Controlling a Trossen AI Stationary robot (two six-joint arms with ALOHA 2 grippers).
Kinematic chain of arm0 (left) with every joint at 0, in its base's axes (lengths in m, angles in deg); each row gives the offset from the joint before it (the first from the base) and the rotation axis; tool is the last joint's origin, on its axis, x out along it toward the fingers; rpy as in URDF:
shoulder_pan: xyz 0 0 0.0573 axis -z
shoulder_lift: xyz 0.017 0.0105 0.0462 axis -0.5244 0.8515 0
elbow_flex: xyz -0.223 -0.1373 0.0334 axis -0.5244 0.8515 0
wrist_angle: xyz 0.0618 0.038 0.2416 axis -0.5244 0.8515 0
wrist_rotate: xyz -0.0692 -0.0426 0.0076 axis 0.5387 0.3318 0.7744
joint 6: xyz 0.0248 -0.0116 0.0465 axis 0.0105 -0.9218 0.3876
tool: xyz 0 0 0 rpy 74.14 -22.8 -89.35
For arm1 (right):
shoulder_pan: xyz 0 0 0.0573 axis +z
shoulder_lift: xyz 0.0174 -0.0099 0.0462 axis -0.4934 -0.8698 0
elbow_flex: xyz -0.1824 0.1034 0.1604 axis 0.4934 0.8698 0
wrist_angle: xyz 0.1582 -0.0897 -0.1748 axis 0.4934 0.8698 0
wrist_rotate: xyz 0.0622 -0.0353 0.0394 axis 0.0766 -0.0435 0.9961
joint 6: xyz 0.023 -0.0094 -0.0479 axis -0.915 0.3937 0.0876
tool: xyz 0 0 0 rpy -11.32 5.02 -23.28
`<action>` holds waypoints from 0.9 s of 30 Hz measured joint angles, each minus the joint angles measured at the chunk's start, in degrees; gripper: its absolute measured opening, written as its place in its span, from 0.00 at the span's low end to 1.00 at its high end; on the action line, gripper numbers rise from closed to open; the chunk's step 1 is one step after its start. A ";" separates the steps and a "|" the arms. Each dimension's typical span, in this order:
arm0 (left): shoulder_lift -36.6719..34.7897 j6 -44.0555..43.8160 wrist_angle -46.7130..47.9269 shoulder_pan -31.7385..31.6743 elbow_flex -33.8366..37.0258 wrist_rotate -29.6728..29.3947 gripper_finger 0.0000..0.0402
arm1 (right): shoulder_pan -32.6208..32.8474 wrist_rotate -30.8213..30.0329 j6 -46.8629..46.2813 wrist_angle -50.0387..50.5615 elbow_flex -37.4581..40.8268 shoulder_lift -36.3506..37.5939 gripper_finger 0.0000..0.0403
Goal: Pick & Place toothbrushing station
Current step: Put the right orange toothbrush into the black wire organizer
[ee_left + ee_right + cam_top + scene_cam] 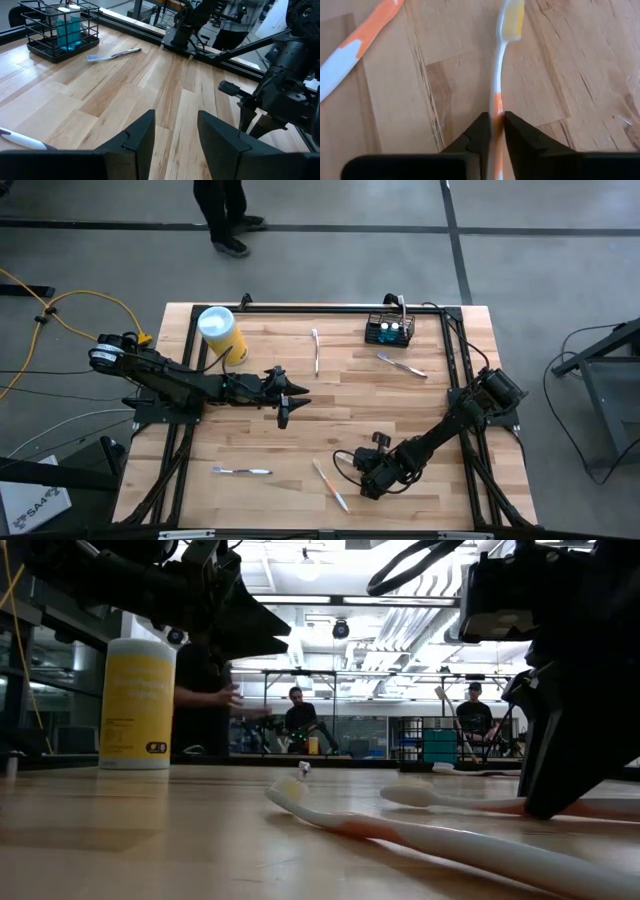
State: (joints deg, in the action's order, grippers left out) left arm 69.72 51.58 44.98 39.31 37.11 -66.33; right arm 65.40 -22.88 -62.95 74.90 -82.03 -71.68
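The small black wire-mesh rectangular basket (pixel 388 331) stands upright at the table's far edge, well beyond the right gripper (pixel 352 476) and far across the boards from it, its long axis lying across the table and its open top facing up. Blue-green bottles with white caps sit inside; which compartment holds them is hard to make out, and the left wrist view cuts off the basket's upper part.

The right arm reaches low from the table's right side toward the near edge. Its gripper is down at the wood, fingers pinching the handle of a white-and-orange toothbrush with yellow bristles (pixel 501 75), which runs straight forward between the fingertips. A second white-and-orange toothbrush (pixel 357 46) lies just beside it, partly cut off.

The left arm stretches out level from the left side, its gripper (pixel 287 409) over the middle of the table with fingers spread and nothing between them. A grey toothbrush (pixel 114 54) lies ahead of it, near the basket.
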 joint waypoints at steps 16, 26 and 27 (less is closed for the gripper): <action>0.00 0.00 0.00 0.00 0.00 0.01 0.35 | 0.09 1.85 -0.40 2.49 -0.09 0.00 0.14; 0.00 0.00 0.00 0.00 0.00 0.02 0.35 | 0.15 2.21 -2.75 4.33 -0.07 0.00 0.14; 0.00 0.00 0.00 0.00 0.00 0.02 0.35 | 0.15 2.19 -2.77 4.33 -0.04 0.00 0.14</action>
State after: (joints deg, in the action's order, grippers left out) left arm 69.72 51.58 44.98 39.31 37.11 -66.31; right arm 65.55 -20.69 -65.72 79.23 -82.07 -71.68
